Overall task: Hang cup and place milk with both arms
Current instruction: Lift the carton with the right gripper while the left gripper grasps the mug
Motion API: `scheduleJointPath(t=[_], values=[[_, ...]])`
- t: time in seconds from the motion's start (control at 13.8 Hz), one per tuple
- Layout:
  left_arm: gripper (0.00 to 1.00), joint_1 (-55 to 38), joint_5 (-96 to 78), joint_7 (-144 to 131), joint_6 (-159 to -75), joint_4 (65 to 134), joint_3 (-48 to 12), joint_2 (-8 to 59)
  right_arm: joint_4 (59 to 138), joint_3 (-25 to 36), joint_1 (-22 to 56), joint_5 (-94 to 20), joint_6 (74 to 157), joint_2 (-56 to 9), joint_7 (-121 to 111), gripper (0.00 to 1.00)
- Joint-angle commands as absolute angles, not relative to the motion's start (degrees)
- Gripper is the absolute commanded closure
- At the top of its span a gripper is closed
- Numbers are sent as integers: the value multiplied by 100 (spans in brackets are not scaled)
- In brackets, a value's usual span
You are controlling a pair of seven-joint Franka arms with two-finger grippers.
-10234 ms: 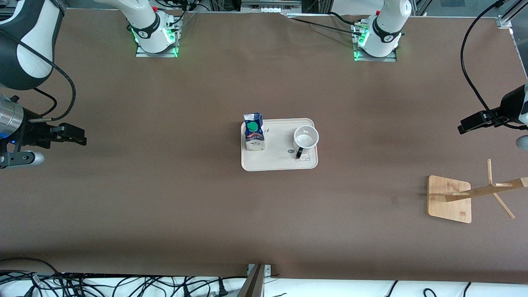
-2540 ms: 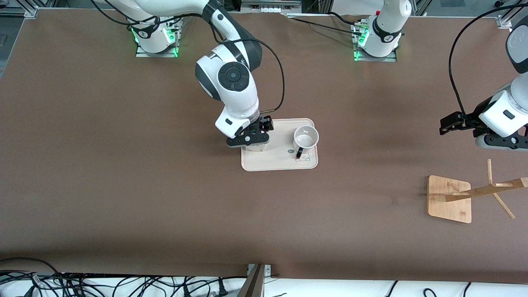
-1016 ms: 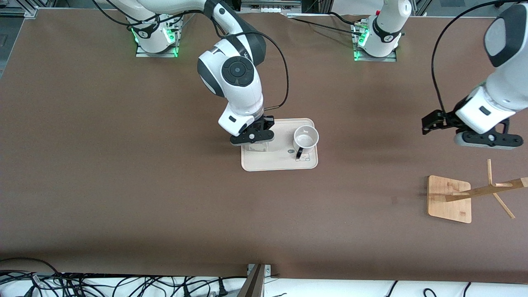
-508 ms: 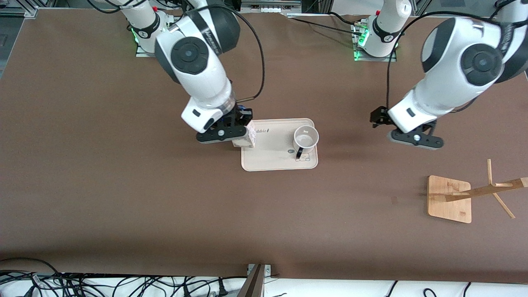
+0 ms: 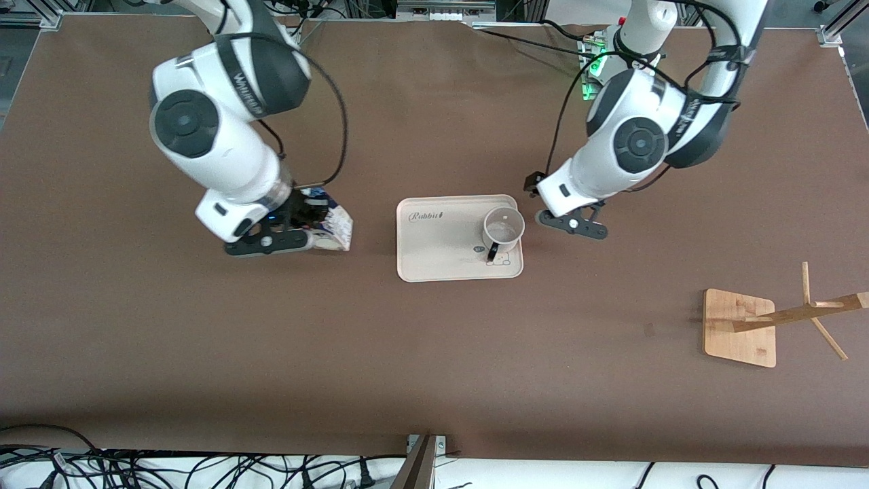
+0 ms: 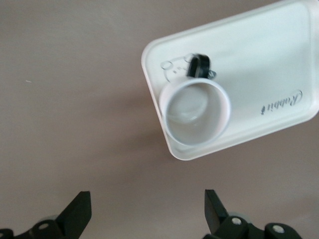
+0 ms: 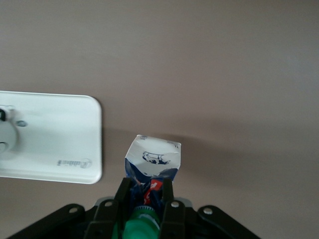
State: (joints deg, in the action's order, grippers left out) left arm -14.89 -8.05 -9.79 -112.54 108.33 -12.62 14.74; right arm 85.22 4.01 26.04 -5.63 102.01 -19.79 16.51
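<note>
While both arms are out over the table, the parts stand as follows.

Milk carton (image 5: 333,231): gripped near its gable top by the right gripper, up in the air over bare tabletop, off the tray toward the right arm's end of the table; its green cap (image 7: 141,225) shows between the fingers in the right wrist view, and its white base points away from that camera.

Right gripper (image 5: 302,227): clamped tight on the carton, one finger (image 7: 122,195) on each side of the blue upper part.

Cup (image 5: 503,231): white mug standing upright on the tray, in the corner toward the left arm's end of the table; its black handle (image 5: 492,254) points toward the front camera, and the inside looks empty.

Left gripper (image 5: 569,223): over the tabletop just beside the tray's edge, close to the cup, touching nothing; its fingers (image 6: 79,215) are spread wide with nothing between them.

Tray (image 5: 441,261): cream, rounded corners, the word "Rabbit" printed near one corner; only the cup is on it.

Wooden rack (image 5: 740,328): square bamboo base with a post and pegs, well apart from the tray toward the left arm's end and nearer the front camera.

Table (image 5: 434,367): brown surface.
</note>
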Motion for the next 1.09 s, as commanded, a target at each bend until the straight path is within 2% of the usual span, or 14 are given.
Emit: scheduleJointPath(t=[0.0, 0.29, 0.65, 1.02], values=[[0, -1871, -906, -1011, -11556, 10854, -1274, 1669, 9543, 334, 1989, -817, 10222, -1241, 1145, 68], [0, -2354, -722, -941, -12575, 11293, -1274, 1986, 10361, 334, 1442, -817, 10222, -827, 344, 68], [0, -2558, -352, -932, -12964, 11285, -1274, 2241, 10915, 334, 924, -782, 10476, -712, -253, 68], [0, -2697, -124, -940, -13350, 11268, -1266, 2399, 11030, 343, 519, -677, 10704, -738, -1186, 68]])
